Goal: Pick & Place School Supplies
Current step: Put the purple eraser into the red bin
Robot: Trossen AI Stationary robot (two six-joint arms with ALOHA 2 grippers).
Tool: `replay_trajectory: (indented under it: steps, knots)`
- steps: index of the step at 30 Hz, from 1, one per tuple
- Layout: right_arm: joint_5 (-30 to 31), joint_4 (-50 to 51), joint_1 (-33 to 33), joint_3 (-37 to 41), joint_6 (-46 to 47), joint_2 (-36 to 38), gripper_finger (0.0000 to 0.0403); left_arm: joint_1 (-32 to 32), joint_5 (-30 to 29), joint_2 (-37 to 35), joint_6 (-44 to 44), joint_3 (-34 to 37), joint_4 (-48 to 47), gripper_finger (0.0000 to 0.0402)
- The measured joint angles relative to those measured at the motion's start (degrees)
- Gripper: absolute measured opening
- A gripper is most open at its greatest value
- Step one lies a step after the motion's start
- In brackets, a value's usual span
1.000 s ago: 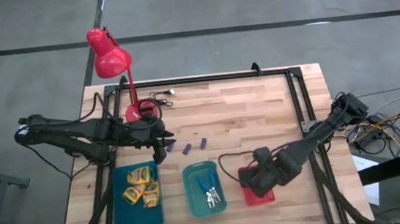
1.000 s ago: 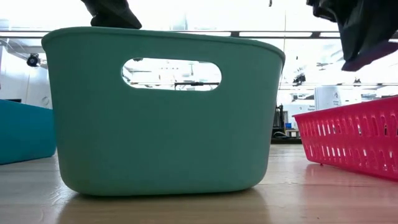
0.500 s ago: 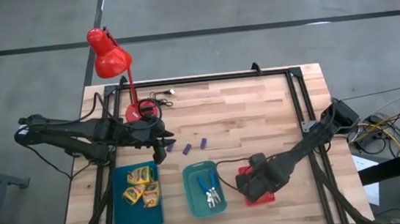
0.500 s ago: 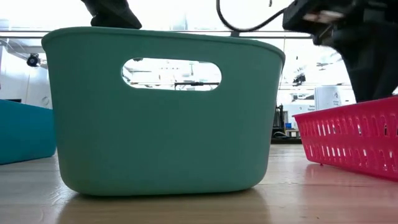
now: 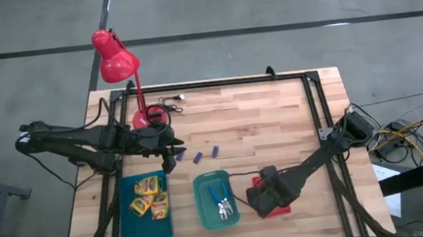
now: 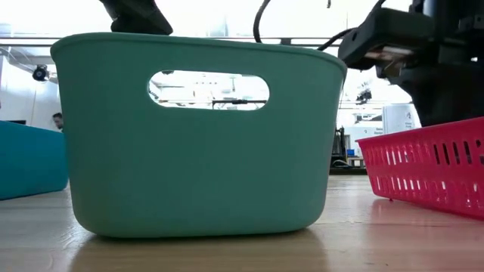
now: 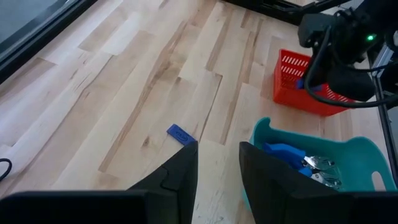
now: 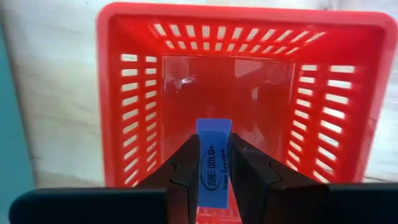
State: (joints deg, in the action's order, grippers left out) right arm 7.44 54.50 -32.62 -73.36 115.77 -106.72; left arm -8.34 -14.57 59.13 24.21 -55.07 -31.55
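Fingers of the right gripper (image 8: 210, 169) pinch a purple block (image 8: 213, 160) over the red tray (image 8: 129, 118); left gripper (image 7: 217, 165), fingers spread, hovers near another purple block (image 7: 181, 133) on the table (image 7: 124, 81).

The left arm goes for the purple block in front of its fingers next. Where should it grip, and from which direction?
Come straight down on the purple block and pinch across its short width, on the two long edges. It lies flat on the bare table, slightly skewed, with nothing touching it, so the left gripper, already open, would probably need some wrist turn to line up.
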Motion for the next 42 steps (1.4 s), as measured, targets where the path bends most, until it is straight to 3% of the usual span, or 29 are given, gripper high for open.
replay_trajectory:
  steps: [8, 14, 24, 29, 38, 42]
  knots:
    - [-0.1, -9.0, 0.0, 5.0, 0.4, 0.1, 0.0068, 0.0, 0.0, 0.0, 0.0, 0.0, 0.0, 0.0122]
    - [0.0, -8.9, 0.0, 4.6, 0.0, 0.1, 0.0071, 0.0, 0.0, 0.0, 0.0, 0.0, -0.1, 0.0122]
    - [1.6, -8.4, 0.0, 4.5, -0.5, 0.4, 0.0151, 0.0, -0.4, 0.0, 0.0, 0.0, -0.1, 0.0122]
    - [2.0, -7.3, 0.0, 4.5, -0.7, 1.4, 0.0172, 0.0, -0.4, 0.0, 0.0, 0.0, -0.1, 0.0122]
    - [10.1, -1.2, -0.1, 4.5, -4.9, 12.4, 0.0165, 0.0, -0.4, 0.0, 0.0, 0.0, -0.2, 0.0122]
    - [18.3, 1.6, -0.1, 5.1, -12.0, 18.2, 0.0158, 0.0, -0.4, 0.0, 0.0, 0.0, -0.3, 0.0122]
